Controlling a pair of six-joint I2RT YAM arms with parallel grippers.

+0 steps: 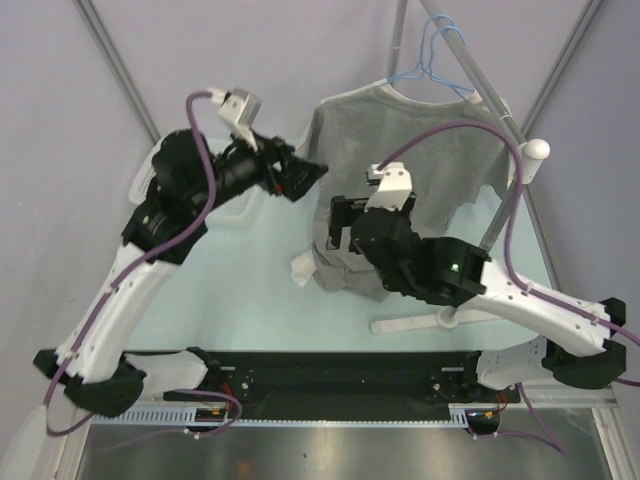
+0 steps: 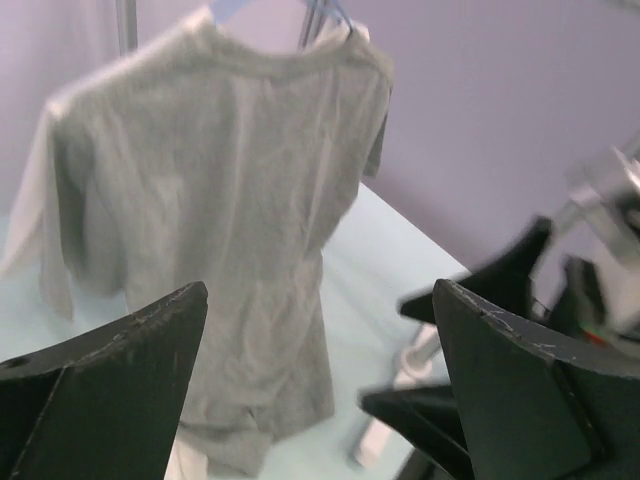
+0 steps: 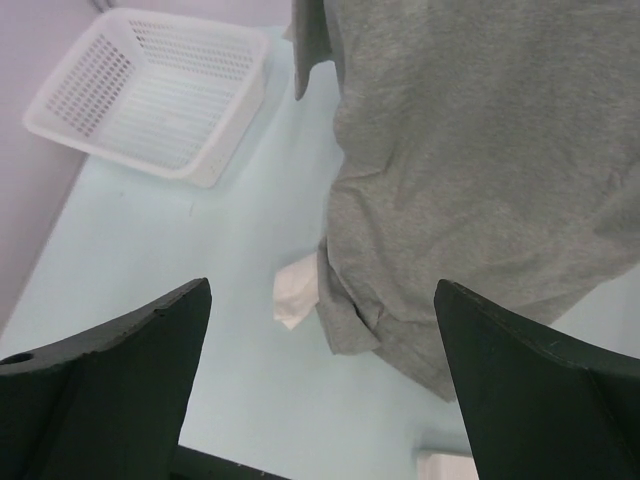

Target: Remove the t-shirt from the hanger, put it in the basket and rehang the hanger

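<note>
A grey t-shirt (image 1: 425, 150) hangs on a blue wire hanger (image 1: 430, 60) from the rack at the back, and its hem bunches on the table. My left gripper (image 1: 308, 172) is open and empty, in the air just left of the shirt's left sleeve. In the left wrist view (image 2: 320, 330) it faces the shirt (image 2: 220, 180) with a gap between. My right gripper (image 1: 342, 225) is open and empty in front of the shirt's lower left part. The right wrist view (image 3: 322, 330) looks down at the shirt's hem (image 3: 470, 200).
A white rack pole with a round knob (image 1: 537, 150) stands at the right, with its base (image 1: 440, 322) on the table. A white slotted basket (image 3: 150, 95) sits at the back left. A white bit of cloth lies beside the hem.
</note>
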